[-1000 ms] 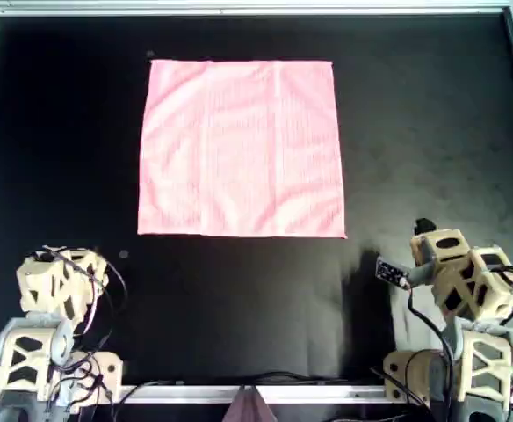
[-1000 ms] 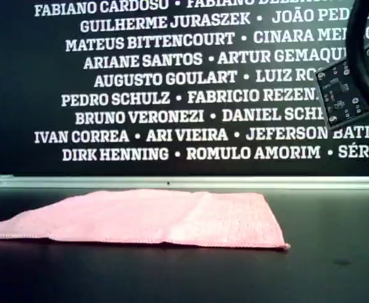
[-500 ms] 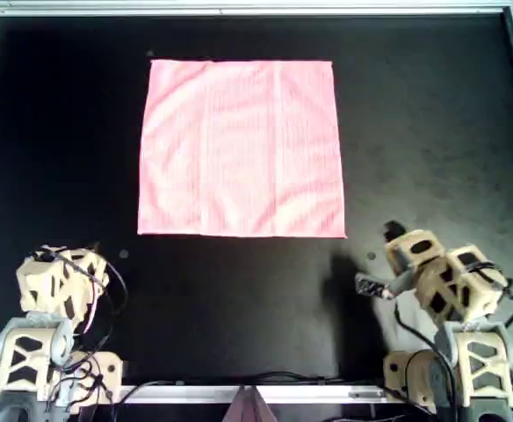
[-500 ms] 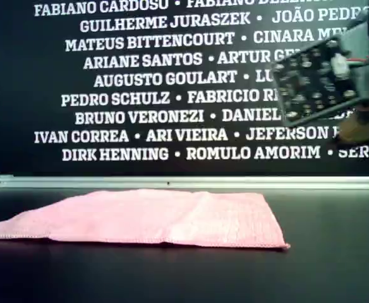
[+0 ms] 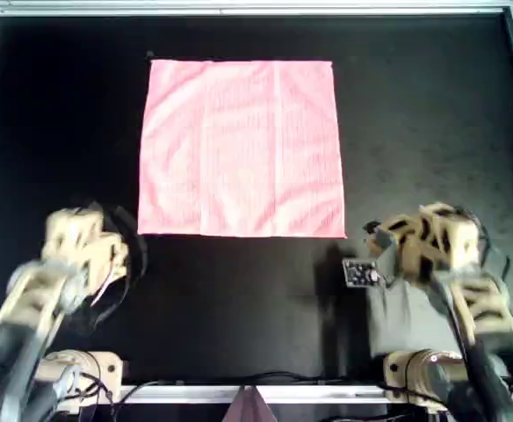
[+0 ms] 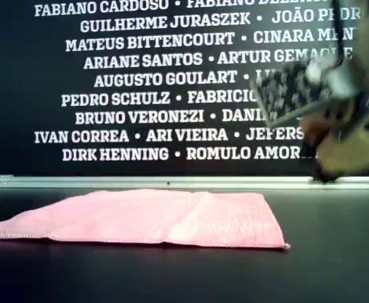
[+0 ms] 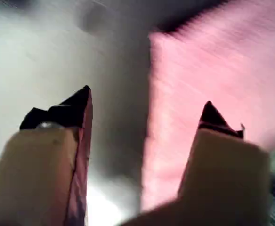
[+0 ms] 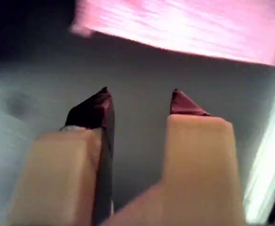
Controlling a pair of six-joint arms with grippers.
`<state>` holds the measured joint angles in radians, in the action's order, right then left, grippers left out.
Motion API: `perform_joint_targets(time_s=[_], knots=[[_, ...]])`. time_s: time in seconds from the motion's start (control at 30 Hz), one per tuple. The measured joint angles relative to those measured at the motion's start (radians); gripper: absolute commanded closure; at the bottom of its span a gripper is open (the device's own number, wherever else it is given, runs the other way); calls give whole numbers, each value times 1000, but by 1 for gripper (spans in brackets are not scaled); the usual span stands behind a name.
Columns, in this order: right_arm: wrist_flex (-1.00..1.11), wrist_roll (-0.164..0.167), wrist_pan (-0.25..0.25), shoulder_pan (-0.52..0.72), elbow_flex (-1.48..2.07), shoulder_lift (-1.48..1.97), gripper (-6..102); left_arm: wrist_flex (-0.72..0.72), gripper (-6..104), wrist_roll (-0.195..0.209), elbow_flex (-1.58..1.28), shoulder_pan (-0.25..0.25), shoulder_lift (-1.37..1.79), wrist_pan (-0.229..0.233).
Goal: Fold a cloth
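Black table (image 5: 432, 132), flat cloth (image 5: 242, 148); both arms motion-blurred.

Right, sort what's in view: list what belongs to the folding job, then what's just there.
For the job:
- cloth
- left gripper, open
- right gripper, open

Just there:
- black table
- wall of names

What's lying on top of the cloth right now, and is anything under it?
Nothing rests on the cloth; it lies flat and unfolded on the black table. Both tools are open and off it. Whatever is beneath is covered, so that cannot be seen.
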<state>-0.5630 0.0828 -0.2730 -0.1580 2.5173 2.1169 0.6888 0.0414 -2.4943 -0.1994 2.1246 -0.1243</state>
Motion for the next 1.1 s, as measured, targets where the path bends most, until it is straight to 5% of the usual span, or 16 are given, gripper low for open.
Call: perform_joint_targets(time_s=[0.23,0.63,1.1], knots=[[0,-60,-12,-77,-35,-87,45,-61,4,0,29,-55,-106,0],[0,-49,-15,-94,-97,-321,30,-196,3,0,87,-58,-275,0],[0,-54,-12,-158,-391,-614,29,-296,4,0,95,-58,-345,3]])
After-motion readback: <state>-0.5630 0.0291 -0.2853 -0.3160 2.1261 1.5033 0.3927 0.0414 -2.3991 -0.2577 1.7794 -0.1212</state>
